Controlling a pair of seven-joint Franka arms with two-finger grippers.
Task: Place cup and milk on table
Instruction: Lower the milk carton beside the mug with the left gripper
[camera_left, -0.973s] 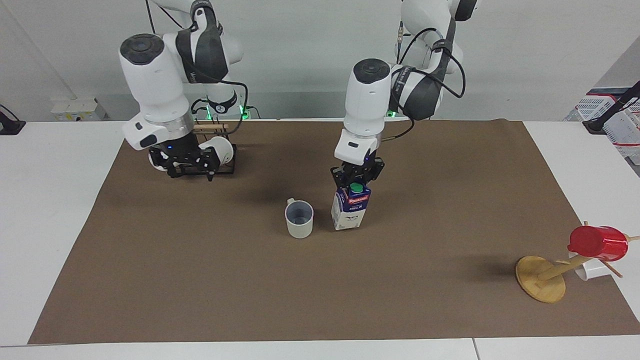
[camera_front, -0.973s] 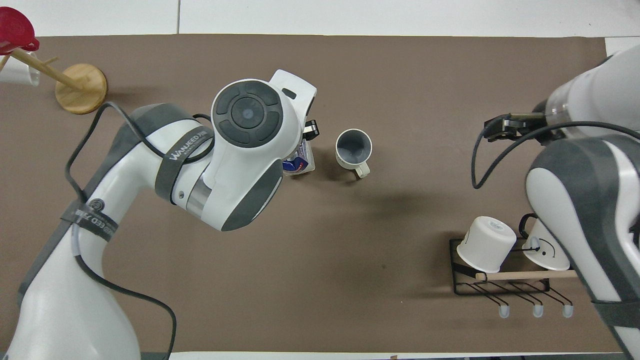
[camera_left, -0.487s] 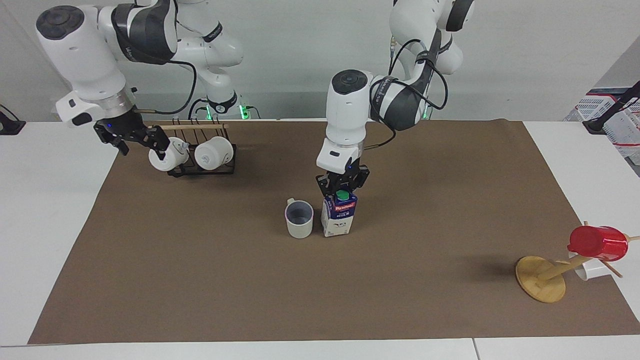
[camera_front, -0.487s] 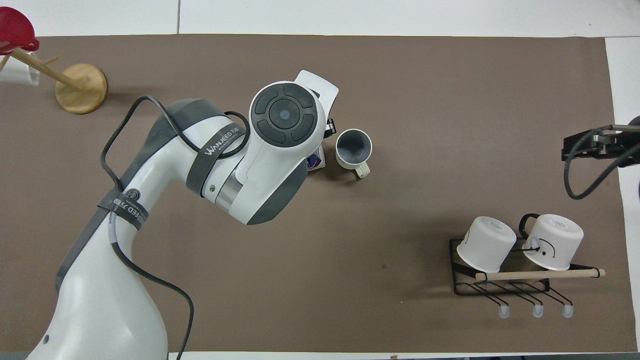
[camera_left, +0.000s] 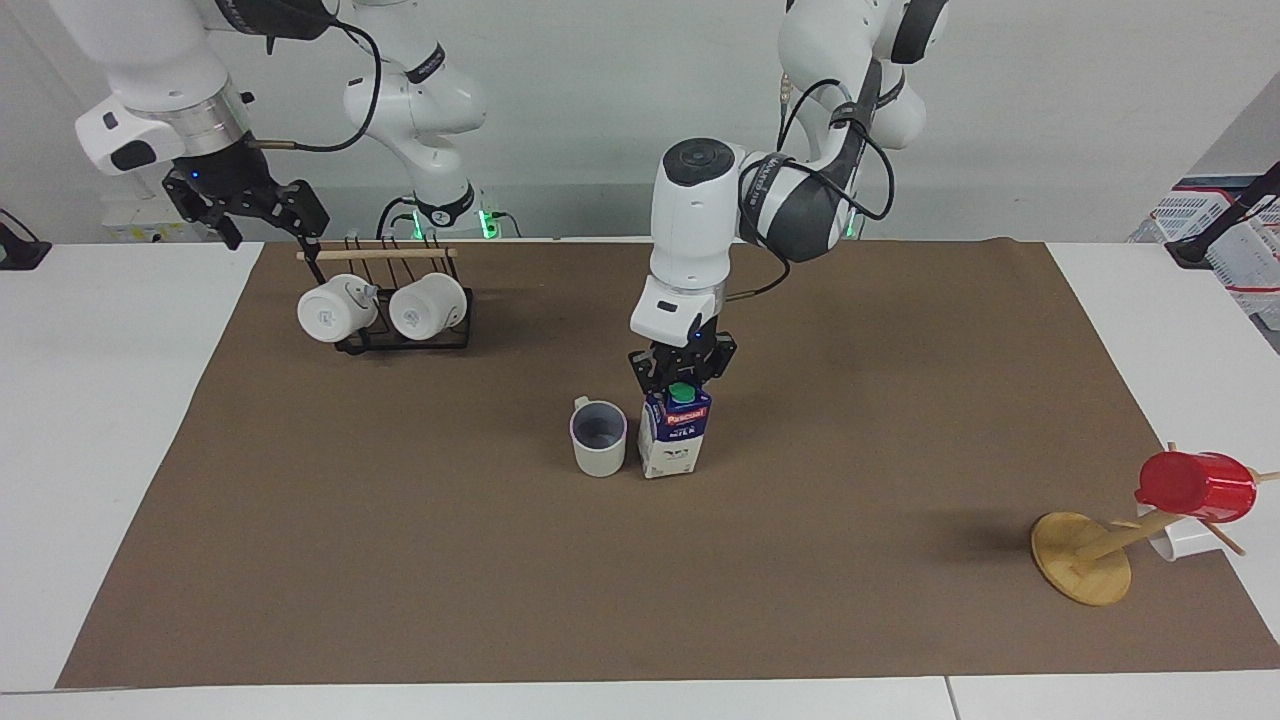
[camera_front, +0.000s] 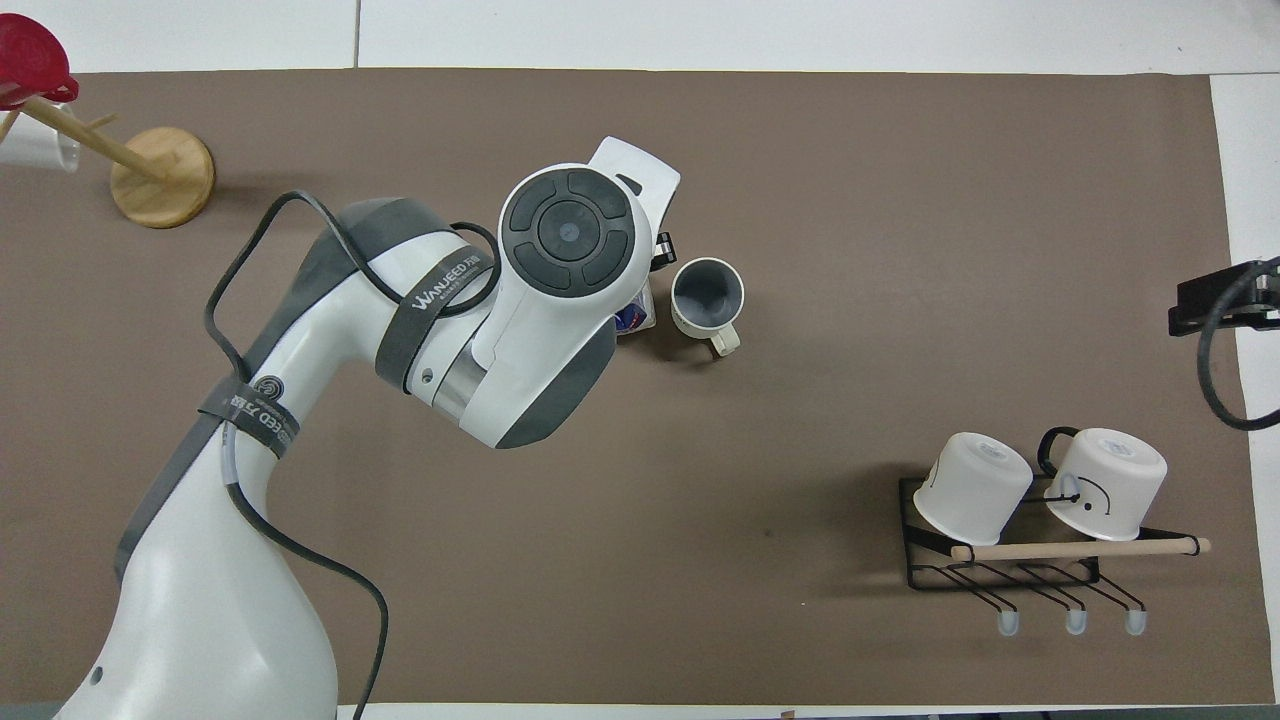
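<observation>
Our left gripper (camera_left: 682, 372) is squeezing the milk (camera_left: 675, 440) beside the cup (camera_left: 598, 437); we let go gently, straight up; our right gripper (camera_left: 262, 212) waits, fingers wide.

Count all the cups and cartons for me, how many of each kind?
Off-white cup beside the milk: 1
White mugs on the black rack: 2
Red cup on the wooden stand: 1
White cup under the red one: 1
Milk carton: 1
Total: 6

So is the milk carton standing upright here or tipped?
Upright. The carton stands on the mat beside the cup, green cap up, with the left hand shut on its top.
</observation>
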